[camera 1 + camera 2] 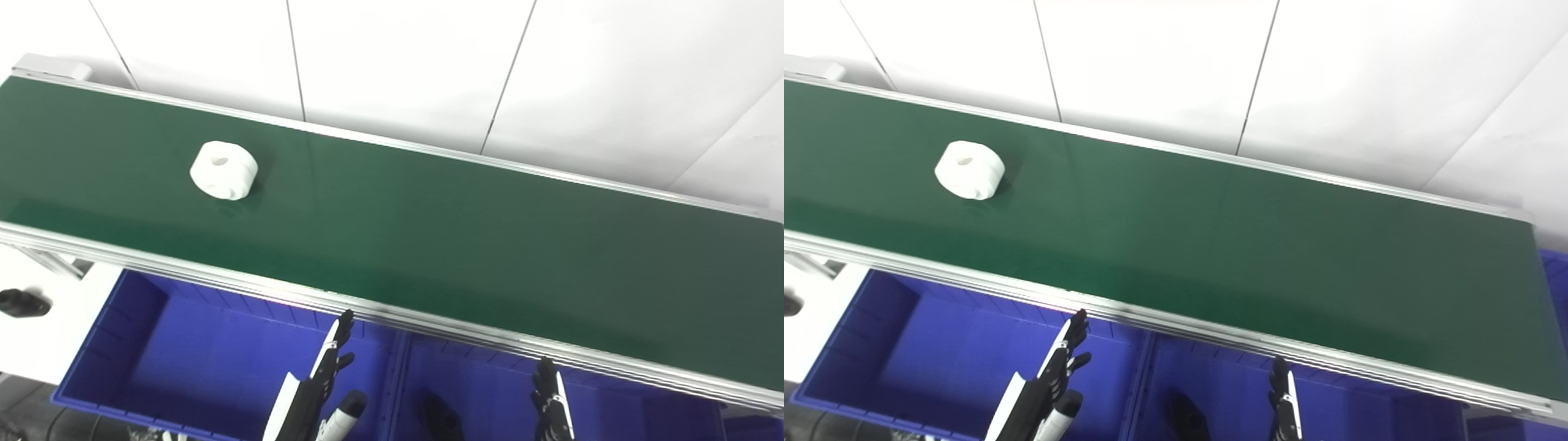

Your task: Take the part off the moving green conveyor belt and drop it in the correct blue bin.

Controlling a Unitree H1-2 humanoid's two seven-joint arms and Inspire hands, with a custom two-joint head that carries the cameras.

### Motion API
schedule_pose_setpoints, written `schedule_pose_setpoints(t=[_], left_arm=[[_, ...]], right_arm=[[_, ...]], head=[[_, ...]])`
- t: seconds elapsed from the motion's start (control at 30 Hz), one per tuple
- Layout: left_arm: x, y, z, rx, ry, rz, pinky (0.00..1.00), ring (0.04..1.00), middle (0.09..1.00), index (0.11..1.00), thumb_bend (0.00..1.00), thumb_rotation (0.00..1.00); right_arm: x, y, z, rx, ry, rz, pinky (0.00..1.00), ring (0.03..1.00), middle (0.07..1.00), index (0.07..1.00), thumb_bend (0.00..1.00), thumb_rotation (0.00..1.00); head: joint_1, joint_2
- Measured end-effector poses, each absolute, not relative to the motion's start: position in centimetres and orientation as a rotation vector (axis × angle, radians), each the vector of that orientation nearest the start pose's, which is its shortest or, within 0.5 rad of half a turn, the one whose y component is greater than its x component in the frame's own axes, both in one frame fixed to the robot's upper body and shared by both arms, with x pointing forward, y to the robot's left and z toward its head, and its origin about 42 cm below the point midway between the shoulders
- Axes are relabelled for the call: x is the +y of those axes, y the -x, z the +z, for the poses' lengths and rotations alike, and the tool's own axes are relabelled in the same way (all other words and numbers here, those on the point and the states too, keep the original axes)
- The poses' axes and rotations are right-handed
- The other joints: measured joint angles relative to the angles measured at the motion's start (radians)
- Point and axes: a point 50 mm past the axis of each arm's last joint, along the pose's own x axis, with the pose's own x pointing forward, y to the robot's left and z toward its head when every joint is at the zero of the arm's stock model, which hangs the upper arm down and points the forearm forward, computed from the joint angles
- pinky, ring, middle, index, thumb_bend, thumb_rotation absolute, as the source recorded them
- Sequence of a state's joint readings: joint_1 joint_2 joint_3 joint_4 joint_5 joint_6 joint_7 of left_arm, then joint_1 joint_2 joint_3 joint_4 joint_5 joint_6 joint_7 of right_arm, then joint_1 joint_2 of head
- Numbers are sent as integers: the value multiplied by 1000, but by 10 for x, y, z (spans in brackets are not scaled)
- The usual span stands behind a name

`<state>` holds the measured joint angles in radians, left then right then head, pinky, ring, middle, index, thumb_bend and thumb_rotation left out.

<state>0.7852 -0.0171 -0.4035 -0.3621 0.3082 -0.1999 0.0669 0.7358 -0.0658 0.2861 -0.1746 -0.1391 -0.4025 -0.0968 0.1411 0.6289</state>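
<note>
White part [223, 170] sits on the green conveyor belt [429, 233], far left stretch, roughly mid-width, well apart from both my hands. It reads as a short, stubby cylinder with a hole through the top face and rounded lobes on the near side — likely moulded or printed plastic. My guess: light, rigid, not fragile, surface fairly smooth so it could slip under a shallow pinch.

Best hold, as I judge it: fingers and thumb across the outer wall, low on the body, from above. The centre hole looks too small to be useful.

Left hand [318, 392] is low over the left blue bin [110, 343], fingers extended and apart, holding nothing. Right hand [551, 401] is only partly in frame over the right blue bin [484, 380] — fingers point up toward the belt rail, empty as far as shows; cannot tell its spread.

A dark object [438, 416] lies in the right bin.
</note>
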Motion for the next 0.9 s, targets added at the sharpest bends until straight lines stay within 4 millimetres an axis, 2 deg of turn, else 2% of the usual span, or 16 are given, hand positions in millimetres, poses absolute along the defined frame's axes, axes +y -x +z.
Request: schedule_pose_setpoints(t=[0.07,0.33,0.6,0.9], left_arm=[[131,-33,96,150,-97,-137,888,977,1000,1000,551,1000],[130,-34,80,173,-96,-137,872,967,1000,1000,579,1000],[130,-37,74,149,-85,-140,897,968,1000,1000,596,1000],[130,-37,74,146,-82,-141,852,943,995,1000,578,1000]], right_arm=[[-180,-26,57,134,62,57,1000,1000,1000,1000,766,1000],[-180,-30,43,158,59,67,1000,1000,1000,1000,811,1000],[-178,-32,38,166,65,72,1000,1000,1000,1000,826,1000],[-173,-33,39,162,58,71,1000,1000,1000,1000,803,1000]], head=[[6,-46],[9,-109],[-12,-103],[-14,-75]])
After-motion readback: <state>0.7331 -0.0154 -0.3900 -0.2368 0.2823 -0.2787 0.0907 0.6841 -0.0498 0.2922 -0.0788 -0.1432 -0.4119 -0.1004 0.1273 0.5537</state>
